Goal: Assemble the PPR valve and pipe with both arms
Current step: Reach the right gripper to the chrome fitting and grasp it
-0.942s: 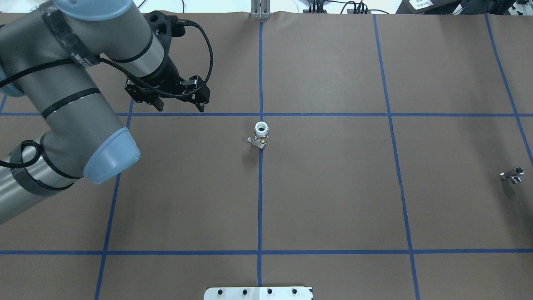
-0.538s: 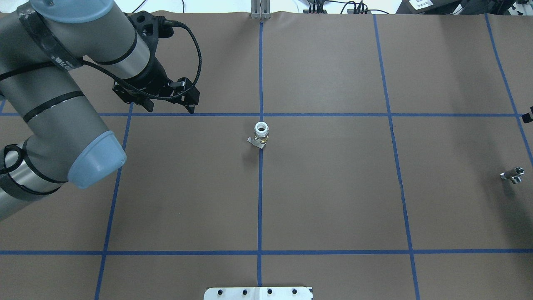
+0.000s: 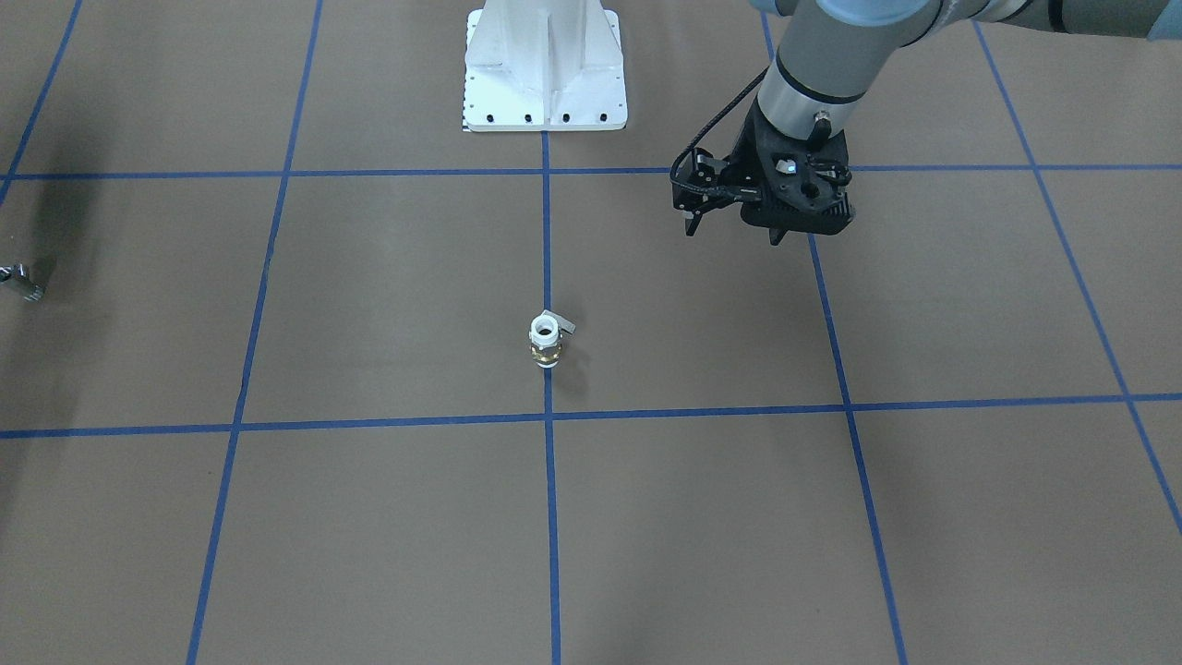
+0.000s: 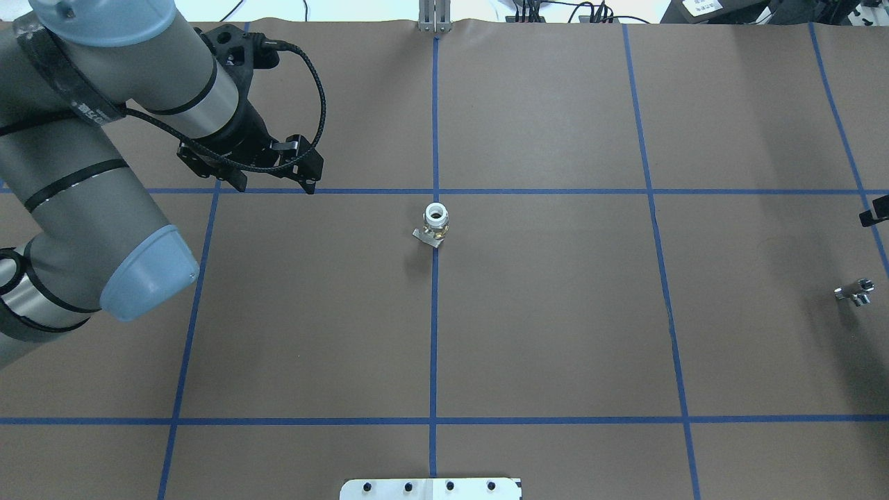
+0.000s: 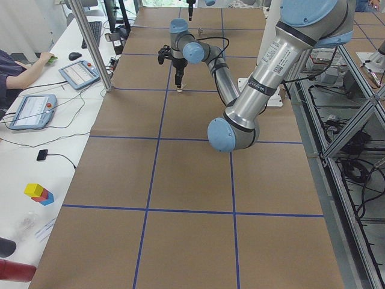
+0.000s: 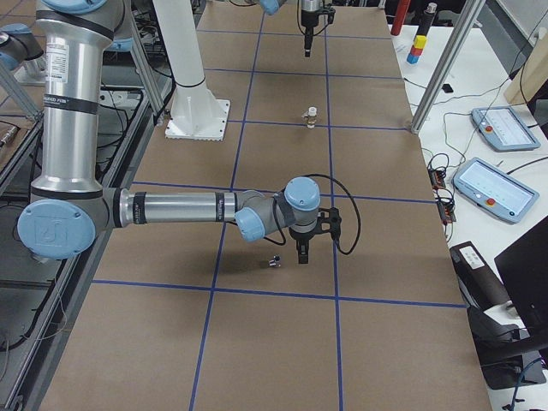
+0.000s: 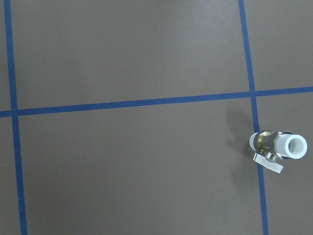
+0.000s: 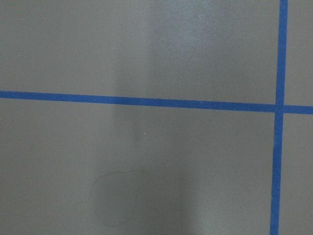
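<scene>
The PPR valve [image 4: 435,223] stands upright on the brown table near the centre, white ring on top, brass band and grey lever at its base. It also shows in the front view [image 3: 545,340] and the left wrist view [image 7: 279,147]. My left gripper [image 4: 274,186] is open and empty, hanging well to the left of the valve [image 3: 734,231]. The pipe [image 4: 856,293] lies at the far right [image 3: 20,282]. In the right side view my right gripper [image 6: 301,253] hangs just beside the pipe [image 6: 275,261]. I cannot tell if it is open or shut.
The white bolted pedestal [image 3: 545,65] stands at the table's robot side. Blue tape lines [image 4: 434,125] grid the brown cover. Tablets [image 6: 501,128] and cables lie on the operators' bench beyond metal posts [image 6: 445,64].
My left arm has drawn back to the left, away from the valve, with the gripper still open. A black tip of the right gripper has come in at the overhead view's right edge.
</scene>
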`<state>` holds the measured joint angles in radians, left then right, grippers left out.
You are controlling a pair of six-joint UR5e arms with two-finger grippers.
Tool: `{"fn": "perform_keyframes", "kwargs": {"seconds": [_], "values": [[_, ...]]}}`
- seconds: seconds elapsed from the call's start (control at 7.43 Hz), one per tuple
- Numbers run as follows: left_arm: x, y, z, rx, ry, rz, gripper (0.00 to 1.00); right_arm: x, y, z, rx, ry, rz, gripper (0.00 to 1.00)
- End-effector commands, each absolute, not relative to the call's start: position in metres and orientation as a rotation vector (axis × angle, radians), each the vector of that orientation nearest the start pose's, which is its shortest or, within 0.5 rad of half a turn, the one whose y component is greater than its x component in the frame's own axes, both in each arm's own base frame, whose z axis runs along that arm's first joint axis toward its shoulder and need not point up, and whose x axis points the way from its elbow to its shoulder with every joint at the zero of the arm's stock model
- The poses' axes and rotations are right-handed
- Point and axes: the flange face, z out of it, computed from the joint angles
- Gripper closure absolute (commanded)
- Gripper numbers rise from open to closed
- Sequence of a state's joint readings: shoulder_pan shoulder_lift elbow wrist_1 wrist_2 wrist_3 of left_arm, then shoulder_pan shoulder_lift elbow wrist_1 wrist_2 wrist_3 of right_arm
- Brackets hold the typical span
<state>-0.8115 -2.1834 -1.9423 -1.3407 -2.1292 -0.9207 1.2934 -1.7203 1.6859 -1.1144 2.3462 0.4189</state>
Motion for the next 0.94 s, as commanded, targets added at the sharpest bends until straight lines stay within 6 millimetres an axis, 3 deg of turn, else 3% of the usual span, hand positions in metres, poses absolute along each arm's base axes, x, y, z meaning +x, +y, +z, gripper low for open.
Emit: {"fn": "perform_keyframes", "kwargs": {"seconds": [0.0, 0.4, 0.81], "values": [[0.349, -0.484, 0.177, 0.093, 0.900, 0.061, 0.00, -0.084, -0.415, 0.642, 0.154, -0.822, -0.107, 0.00], [0.349, -0.483, 0.176, 0.095, 0.902, 0.062, 0.00, -0.114, -0.411, 0.650, 0.121, -0.803, -0.162, 0.00], [0.350, -0.483, 0.177, 0.094, 0.899, 0.062, 0.00, -0.120, -0.409, 0.659, 0.107, -0.787, -0.170, 0.01]]}}
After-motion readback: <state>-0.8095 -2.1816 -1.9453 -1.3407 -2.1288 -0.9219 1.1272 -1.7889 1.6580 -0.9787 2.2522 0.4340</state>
